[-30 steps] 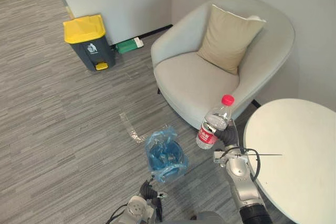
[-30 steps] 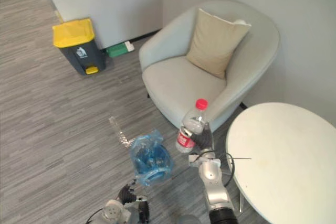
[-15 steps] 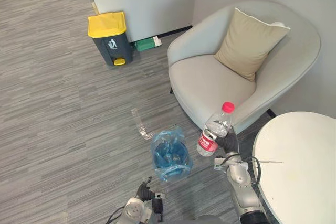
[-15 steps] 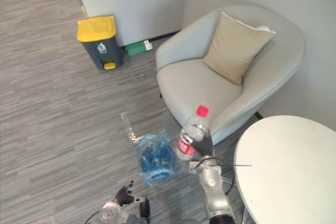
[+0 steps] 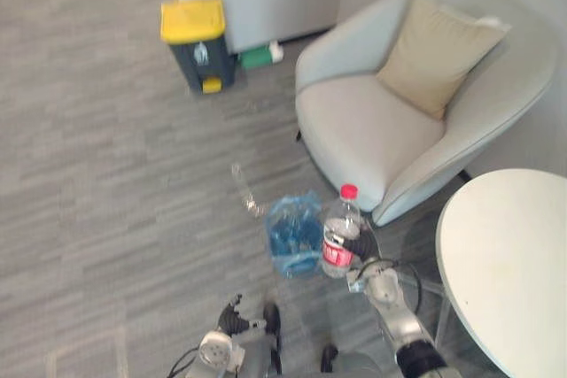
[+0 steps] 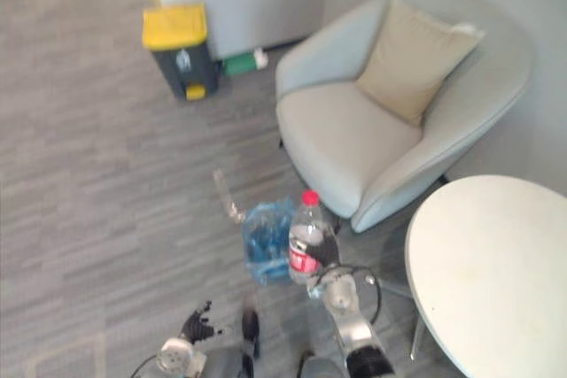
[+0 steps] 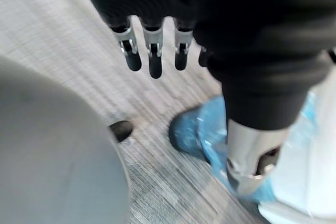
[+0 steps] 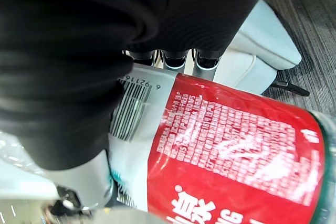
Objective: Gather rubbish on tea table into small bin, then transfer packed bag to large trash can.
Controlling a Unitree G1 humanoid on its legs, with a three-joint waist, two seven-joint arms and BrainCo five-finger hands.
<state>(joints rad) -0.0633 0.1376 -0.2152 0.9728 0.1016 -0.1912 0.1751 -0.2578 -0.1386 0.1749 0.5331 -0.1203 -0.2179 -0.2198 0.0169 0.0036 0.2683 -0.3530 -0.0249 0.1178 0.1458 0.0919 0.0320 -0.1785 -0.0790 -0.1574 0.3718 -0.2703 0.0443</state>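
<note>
Currently | step: gathering | right hand (image 5: 364,247) clamped on upright bottle (image 5: 339,236), just beside small bin (image 5: 292,238) | left hand (image 7: 153,51) fingers apart, empty | next: carry bottle over bin, release.

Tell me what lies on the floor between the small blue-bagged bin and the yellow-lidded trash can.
Grey floor, bare except one clear strip near the small bin; both eye views show it.
</note>
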